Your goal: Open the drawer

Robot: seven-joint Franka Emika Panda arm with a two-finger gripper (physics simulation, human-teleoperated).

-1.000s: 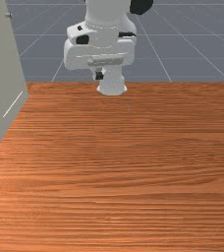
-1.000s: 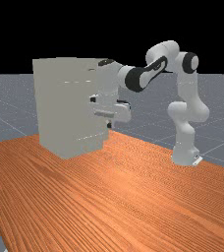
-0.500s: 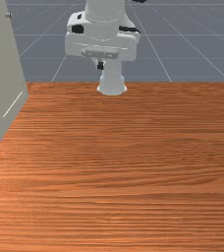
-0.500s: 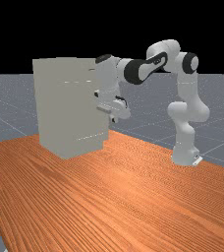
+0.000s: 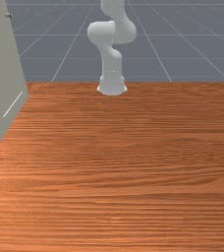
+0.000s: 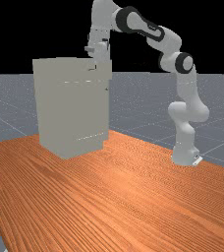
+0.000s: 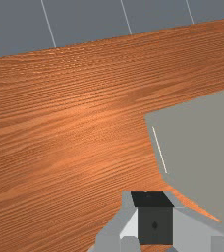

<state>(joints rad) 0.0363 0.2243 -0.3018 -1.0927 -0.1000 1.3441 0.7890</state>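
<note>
- Drawer, if I read it right, is the upper block at the far view's right side of the cabinet, and it juts a shade past the face below: slightly ajar, perhaps, but nothing here proves it!
- The cabinet itself stands on the table, along the front view's left edge, its foot hiding that far corner; the arm's base is by the far edge, near its middle.
- And there's the gripper, up high: the far view has the hand level with the cabinet's top, overlapping its upper right corner, while the wrist view puts it just beside the grey wall.
- Open or closed? I can't tell from here, and I can't make out anything in its hold. Contact with the drawer can't be called either.
- One to watch: a small knob sticks out near the cabinet's upper edge in the front view, a likely thing to pull on.
- So the step in hand, as I judge it, is getting into position at the drawer front, with the real pull to come.
- Next move calls for a careful drop to handle height, a catch behind the handle or lip, then a straight, level draw towards the arm's base. Come in skewed and it could slip off or jam!
</note>
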